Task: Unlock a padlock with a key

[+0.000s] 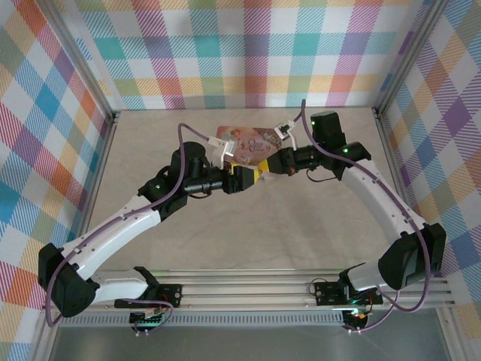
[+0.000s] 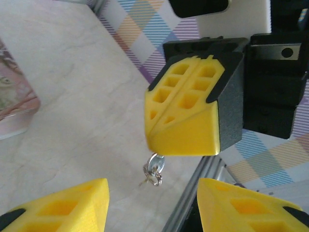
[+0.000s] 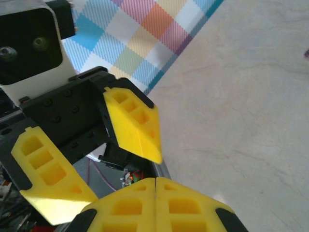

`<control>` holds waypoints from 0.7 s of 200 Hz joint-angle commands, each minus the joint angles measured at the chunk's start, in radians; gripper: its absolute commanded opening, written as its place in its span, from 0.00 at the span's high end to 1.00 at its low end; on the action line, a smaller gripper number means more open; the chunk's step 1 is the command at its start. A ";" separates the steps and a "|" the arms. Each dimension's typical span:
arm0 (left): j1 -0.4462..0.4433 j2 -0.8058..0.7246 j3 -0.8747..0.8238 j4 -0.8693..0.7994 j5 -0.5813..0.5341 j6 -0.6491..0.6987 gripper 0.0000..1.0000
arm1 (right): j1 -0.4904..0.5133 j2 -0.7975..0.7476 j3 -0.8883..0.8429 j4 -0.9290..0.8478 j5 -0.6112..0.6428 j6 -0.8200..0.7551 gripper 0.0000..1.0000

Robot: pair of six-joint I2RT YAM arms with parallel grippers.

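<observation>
Left wrist | left claw (image 2: pixel 153 200) spread wide, empty | right claw (image 2: pixel 179 137) pinched closed, key (image 2: pixel 153 171) dangling from tips

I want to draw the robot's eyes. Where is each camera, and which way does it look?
Top camera: above and behind the arms, looking down at the table; left gripper and right gripper are close together by a pink tin.
Left wrist camera: on the left arm, looks past its open fingers at the shut right gripper, key dangling below.
Right wrist camera: on the right arm, looks past its shut fingers at the open left gripper.
Shared: each wrist camera sees the other gripper.
</observation>
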 commanded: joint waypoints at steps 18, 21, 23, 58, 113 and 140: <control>0.008 0.035 0.012 0.101 0.083 -0.060 0.53 | 0.006 0.004 0.014 0.075 -0.101 0.030 1.00; 0.008 0.036 0.012 0.103 0.083 -0.062 0.53 | 0.006 0.003 0.013 0.077 -0.102 0.033 1.00; 0.008 0.038 0.011 0.103 0.082 -0.063 0.53 | 0.006 0.003 0.012 0.079 -0.102 0.035 1.00; 0.012 0.046 0.012 0.107 0.076 -0.070 0.61 | 0.006 -0.004 0.003 0.083 -0.101 0.055 1.00; 0.018 0.054 0.008 0.106 0.083 -0.075 1.00 | 0.006 -0.013 -0.017 0.129 -0.099 0.123 1.00; 0.029 0.036 -0.015 0.104 0.059 -0.072 1.00 | -0.006 -0.029 -0.024 0.155 -0.018 0.207 0.60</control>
